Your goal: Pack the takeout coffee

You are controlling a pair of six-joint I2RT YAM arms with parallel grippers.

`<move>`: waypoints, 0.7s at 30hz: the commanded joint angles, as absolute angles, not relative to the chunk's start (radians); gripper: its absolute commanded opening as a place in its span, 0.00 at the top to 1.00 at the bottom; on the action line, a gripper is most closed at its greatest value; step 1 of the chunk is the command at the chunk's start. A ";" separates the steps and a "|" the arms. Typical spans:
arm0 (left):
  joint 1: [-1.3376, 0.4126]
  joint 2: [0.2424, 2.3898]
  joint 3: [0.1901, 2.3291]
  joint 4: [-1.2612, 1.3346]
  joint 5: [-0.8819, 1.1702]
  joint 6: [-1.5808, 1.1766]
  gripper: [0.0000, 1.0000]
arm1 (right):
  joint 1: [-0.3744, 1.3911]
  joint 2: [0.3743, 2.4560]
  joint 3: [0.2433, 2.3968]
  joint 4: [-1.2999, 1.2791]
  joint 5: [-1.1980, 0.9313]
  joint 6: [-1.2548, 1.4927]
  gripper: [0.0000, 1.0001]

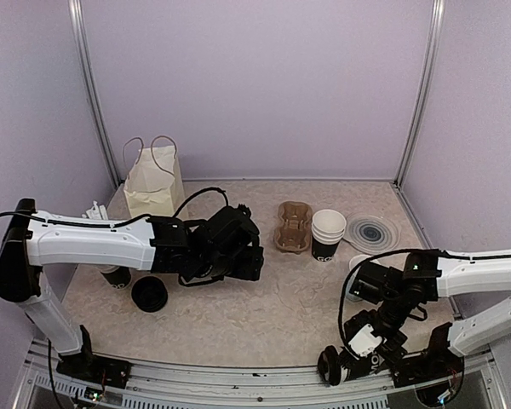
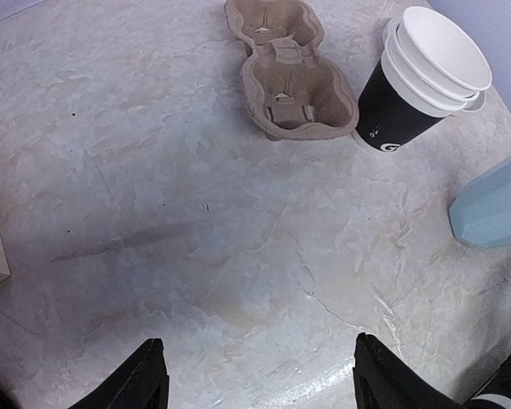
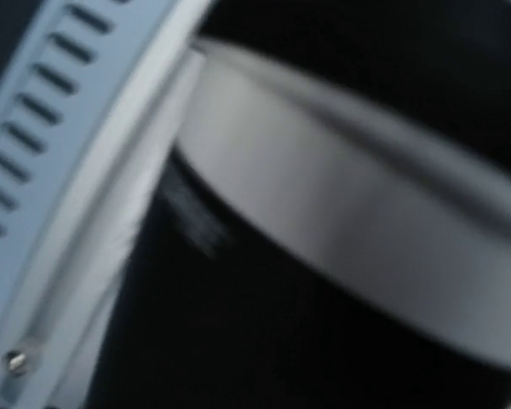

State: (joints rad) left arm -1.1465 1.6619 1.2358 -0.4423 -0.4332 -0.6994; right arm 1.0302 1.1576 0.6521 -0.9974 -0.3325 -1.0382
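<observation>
As they nest, black cups [image 2: 400,111] show white insides.

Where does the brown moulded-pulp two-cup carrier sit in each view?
Top external: brown moulded-pulp two-cup carrier just right of centre.
Left wrist: carrier at top centre.
Right wrist: not in it.
Shared landmark: stack of black paper cups with white insides, right beside it.
</observation>
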 commanded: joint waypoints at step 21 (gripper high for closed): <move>-1.158 1.447 1.041 -0.313 -0.453 -0.612 0.27 | 1.092 1.407 0.740 -0.651 -0.374 -0.751 0.23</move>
